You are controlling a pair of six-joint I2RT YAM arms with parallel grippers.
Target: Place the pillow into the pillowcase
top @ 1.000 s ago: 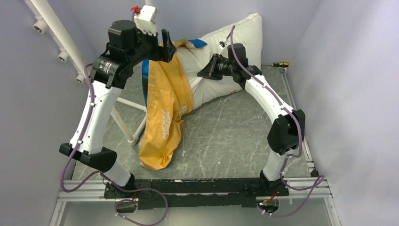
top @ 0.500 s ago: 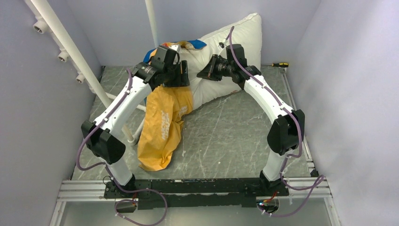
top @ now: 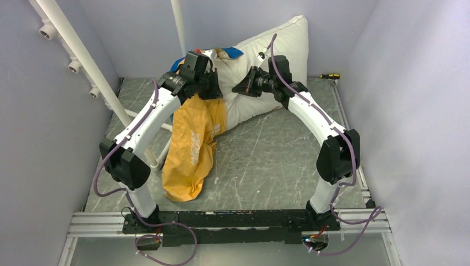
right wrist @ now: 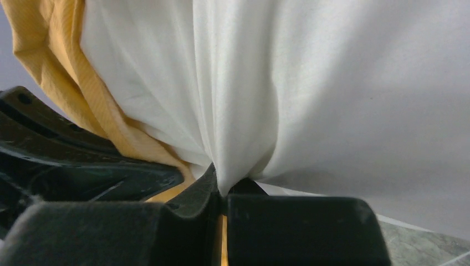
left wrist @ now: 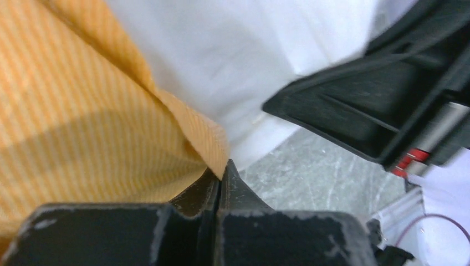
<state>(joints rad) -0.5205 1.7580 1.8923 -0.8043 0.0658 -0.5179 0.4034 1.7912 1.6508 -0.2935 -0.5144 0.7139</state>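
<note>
**A:** How far along was the job at that moment?

**B:** Barely started, by my reading. The large, plump white stuffed pillow (top: 280, 47) stood propped at the far edge of the grey marbled tabletop (top: 266, 155), right of centre, leaning on the back wall. Nearly all of it was bare.

**A:** And the cover?

**B:** The thin fabric pillowcase (top: 194, 141), showing its yellow-orange side with a scrap of blue at the top, was bunched over the pillow's left end. From there it trailed limp and flat towards the near left corner of the tabletop. At most one corner of the pillow looked to be inside its mouth, and I could not tell how deep.

**A:** What were the arms doing?

**B:** Both were holding cloth. The left gripper (left wrist: 221, 174) had its jaws pressed together, with a fold of the yellow-orange pillowcase edge pinched at the tips. The right gripper (right wrist: 223, 191) was clamped on a gathered tuck of the white pillow cover, just beside that edge.

**A:** So what was left?

**B:** Almost everything, I judged. The mouth needed to be opened wider and drawn along the whole pillow, or the pillow pushed down into it, until the far corners were covered.
</note>
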